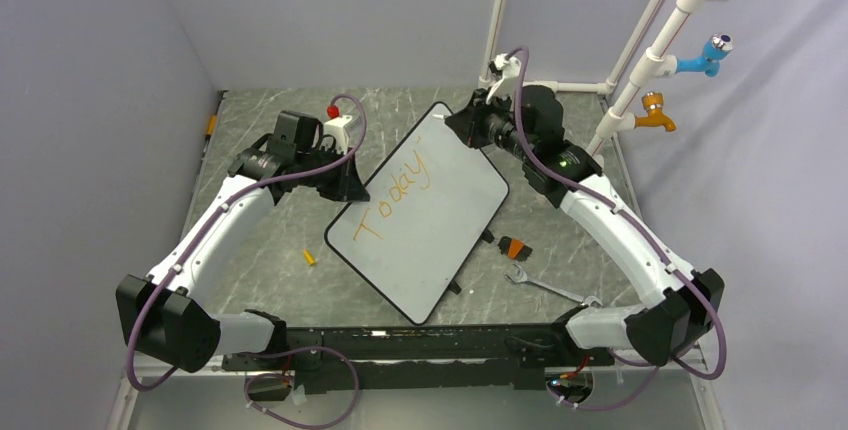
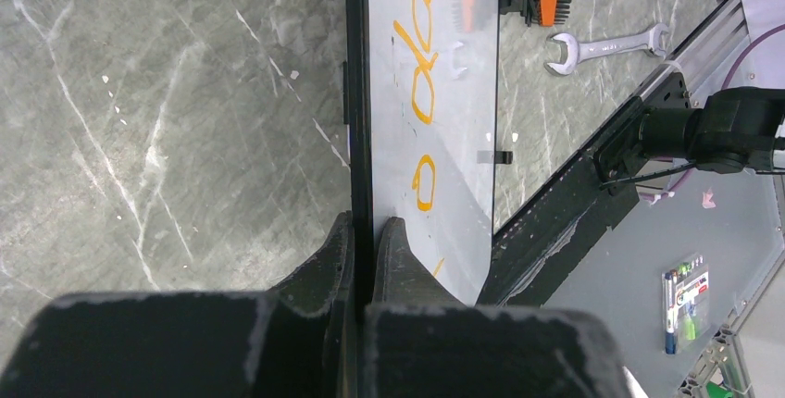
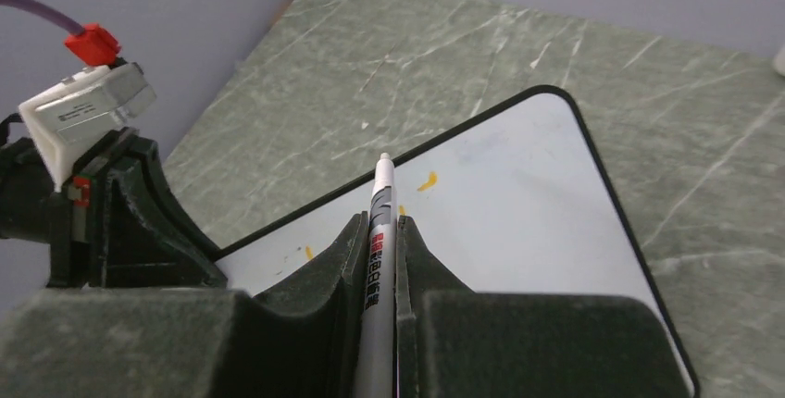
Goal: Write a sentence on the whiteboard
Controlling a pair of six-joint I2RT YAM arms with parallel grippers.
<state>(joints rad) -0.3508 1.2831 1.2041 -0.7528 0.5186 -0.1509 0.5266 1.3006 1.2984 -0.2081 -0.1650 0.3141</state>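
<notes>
Entry 1, left arm (image 1: 215,225): I see it stretched forward and angled inward. The left jaws are closed on the black rim of the whiteboard (image 1: 440,235), at its long left edge.

Entry 2, right arm (image 1: 610,220): it is folded in toward the board's far corner. The right jaws are clamped on a marker (image 3: 378,264), whose tip sticks out ahead of them. I cannot tell whether the tip touches.

Entry 3, sentence (image 1: 398,190): orange "Today", lying between the two sets of jaws.

Left wrist view only: the board runs edge-on ahead of the jaws. A hex key set (image 2: 542,0) and a wrench (image 2: 606,44) lie on the counter (image 2: 167,120), ahead and right.

Right wrist view only: red print shows on the marker.
</notes>
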